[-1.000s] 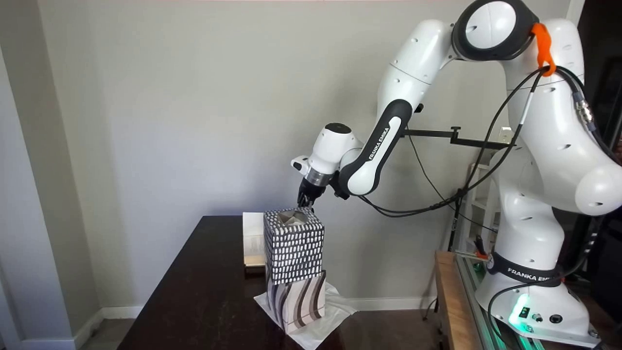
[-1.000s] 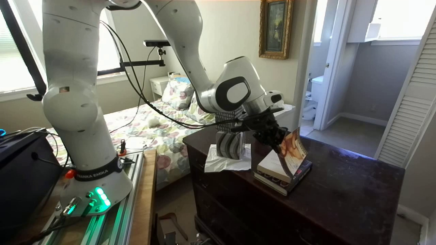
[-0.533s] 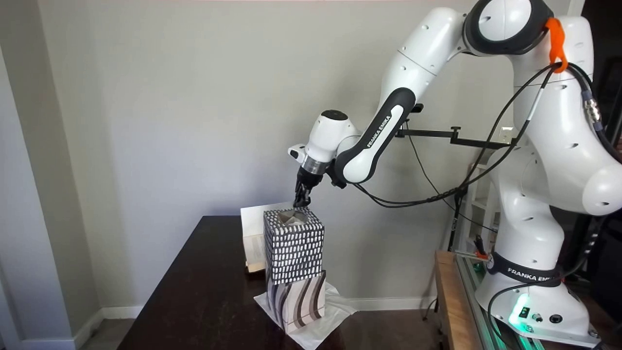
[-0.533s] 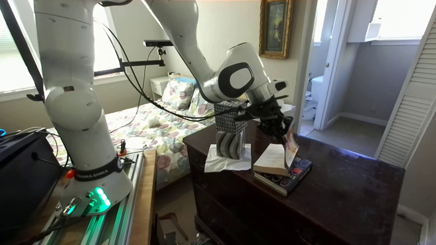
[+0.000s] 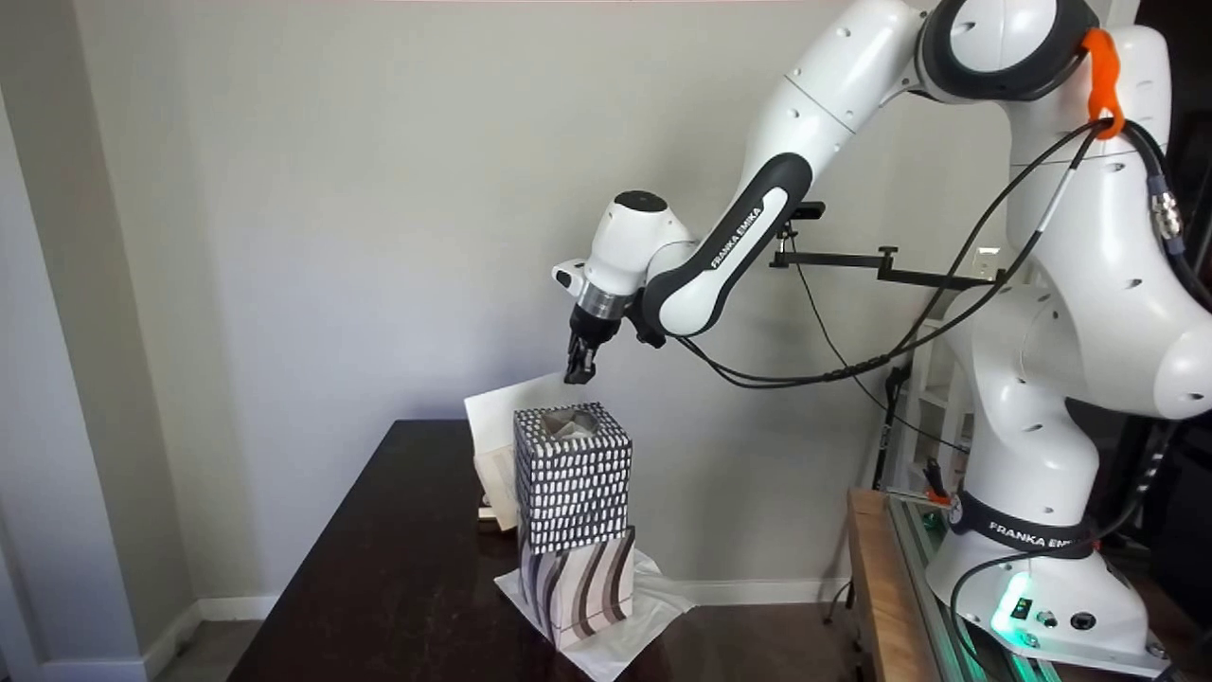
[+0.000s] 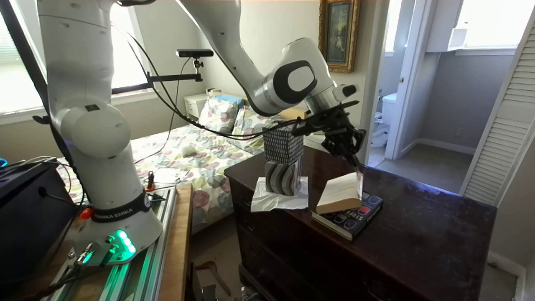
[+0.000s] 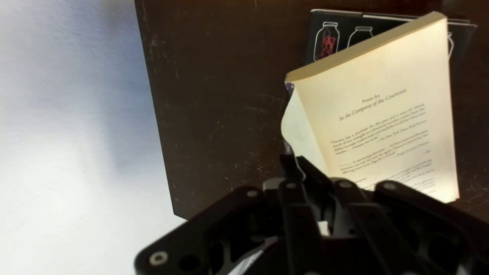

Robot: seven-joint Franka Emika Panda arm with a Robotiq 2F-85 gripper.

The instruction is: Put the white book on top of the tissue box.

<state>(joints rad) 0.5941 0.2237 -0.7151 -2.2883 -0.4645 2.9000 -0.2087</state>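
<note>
While held, white book (image 7: 382, 114) tilts, long spine raised

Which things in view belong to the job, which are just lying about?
Job:
white book, open
claw, holding the book's cover

Lying about:
tissue box
dark book below the open one
white sheet under the tissue box
pillow

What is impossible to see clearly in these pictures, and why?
In an exterior view, the tissue box hides much of the white book.
Wrist view: the gripper hides the open page's lower-left corner; its small print is blurred.
In an exterior view, the white book covers part of the dark book; the upper edge crops the arm.
</note>
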